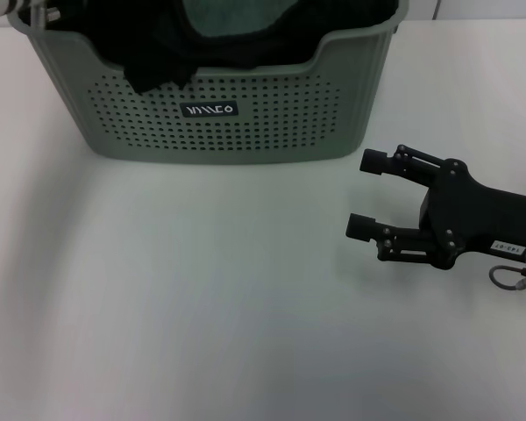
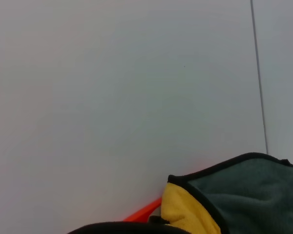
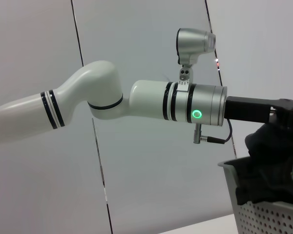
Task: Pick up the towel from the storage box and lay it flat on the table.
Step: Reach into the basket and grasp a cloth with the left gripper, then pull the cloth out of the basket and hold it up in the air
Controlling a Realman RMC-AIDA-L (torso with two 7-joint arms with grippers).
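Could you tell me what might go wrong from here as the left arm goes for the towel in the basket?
1. Black fabric is bunched over the towel in the storage box, so the left gripper, reaching in over the rim, might lift it instead or along with the towel.
2. A snagged cloth could tip or drag the box across the table.
3. The right gripper hovers open above the table where the towel may be laid.

A plain pale grey wall (image 3: 136, 185) of flat panels fills the background, split by thin dark vertical seams (image 3: 100, 180). The left wrist view shows the same smooth panelling, with one seam (image 2: 259, 73). Light is soft and even, throwing only faint shadows.
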